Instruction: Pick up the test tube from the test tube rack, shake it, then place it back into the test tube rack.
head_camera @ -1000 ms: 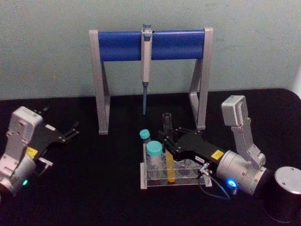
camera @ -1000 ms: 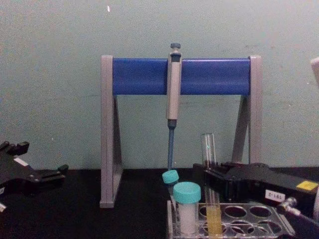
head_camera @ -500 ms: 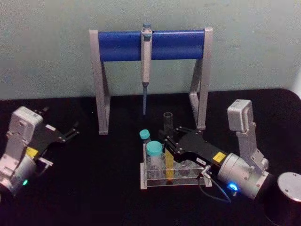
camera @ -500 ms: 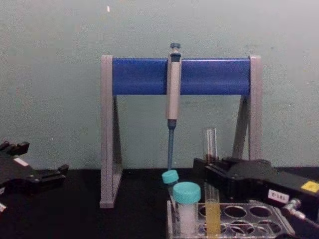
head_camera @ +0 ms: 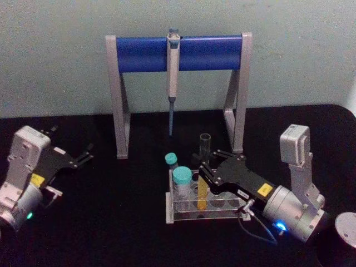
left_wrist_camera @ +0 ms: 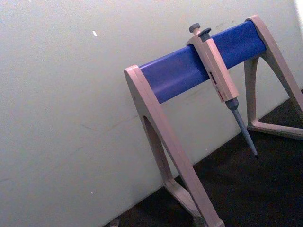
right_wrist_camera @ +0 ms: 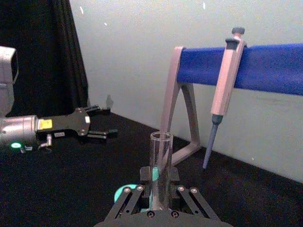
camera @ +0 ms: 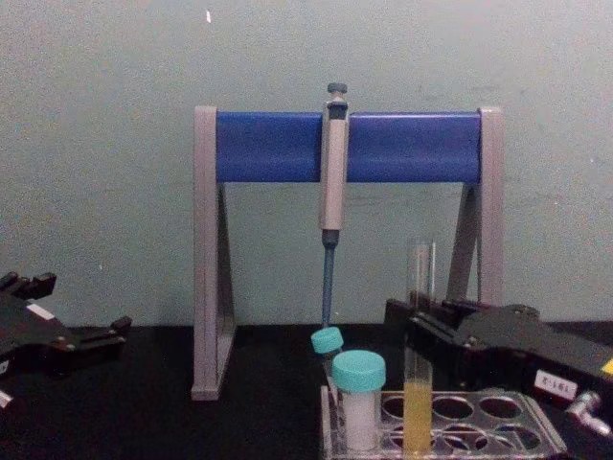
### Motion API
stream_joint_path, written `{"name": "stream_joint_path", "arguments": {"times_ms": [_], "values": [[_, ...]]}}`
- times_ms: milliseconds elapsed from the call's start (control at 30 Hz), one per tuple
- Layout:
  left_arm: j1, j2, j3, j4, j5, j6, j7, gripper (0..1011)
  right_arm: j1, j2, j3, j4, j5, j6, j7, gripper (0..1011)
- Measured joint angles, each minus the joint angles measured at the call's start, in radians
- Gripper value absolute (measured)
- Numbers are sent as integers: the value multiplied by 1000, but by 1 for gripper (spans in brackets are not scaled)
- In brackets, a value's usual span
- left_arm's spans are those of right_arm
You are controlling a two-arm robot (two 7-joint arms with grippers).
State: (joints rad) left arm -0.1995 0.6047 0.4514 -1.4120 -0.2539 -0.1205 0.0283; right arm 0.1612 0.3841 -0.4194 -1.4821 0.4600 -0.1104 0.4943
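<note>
The test tube (head_camera: 204, 146) is a tall clear tube with yellow liquid in its lower part. It stands nearly upright with its lower end still inside the test tube rack (head_camera: 222, 214), a low clear plastic rack with round holes. My right gripper (head_camera: 203, 168) reaches in from the right and is shut on the tube's upper part. In the chest view the test tube (camera: 419, 278) rises above the right gripper (camera: 420, 324) and the rack (camera: 498, 424). The right wrist view shows the tube (right_wrist_camera: 161, 151) straight up between the jaws. My left gripper (head_camera: 79, 158) rests open at the far left of the table.
Two teal-capped white vials (head_camera: 182, 178) stand in the rack's left end, close beside the tube. Behind the rack is a grey-and-blue pipette stand (head_camera: 144, 54) with a pipette (head_camera: 173, 67) hanging from it. The grey metal cylinder (head_camera: 347, 229) at the front right corner is part of my right arm.
My right gripper has lifted the test tube a little and shifted it to the right within the rack. The right arm drew back to the right. The left arm has not moved.
</note>
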Motion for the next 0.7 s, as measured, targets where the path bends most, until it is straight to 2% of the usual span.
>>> {"name": "stream_joint_path", "arguments": {"times_ms": [267,700], "values": [[0,0,0,0,0,0,0,1001,-7,1,8,-20,12,-13,17,230],[0,0,0,0,0,0,0,1001,8,22,27,-105,15,7,7,230]]}}
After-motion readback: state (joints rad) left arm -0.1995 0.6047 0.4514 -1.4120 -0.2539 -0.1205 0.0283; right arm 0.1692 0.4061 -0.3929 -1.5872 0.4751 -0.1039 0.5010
